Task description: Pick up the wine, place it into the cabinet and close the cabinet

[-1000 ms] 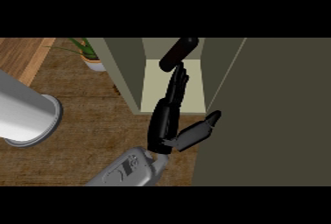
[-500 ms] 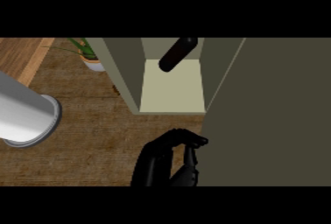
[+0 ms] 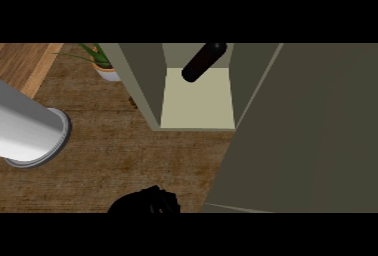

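Inside the cabinet [image 3: 155, 90], on its pale floor, you had the wine [image 3: 204, 62]; your hand [image 3: 148, 202] sat low on the counter [image 3: 133, 150], its grip unreadable.

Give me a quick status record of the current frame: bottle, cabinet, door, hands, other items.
bottle: dark wine bottle inside the cabinet, on its pale floor
cabinet: open at the front
door: swung out at right, not closed
hand: one black hand at the lower edge, fingers curled, holding nothing; which hand is unclear
other: grey cylinder at left, potted plant behind
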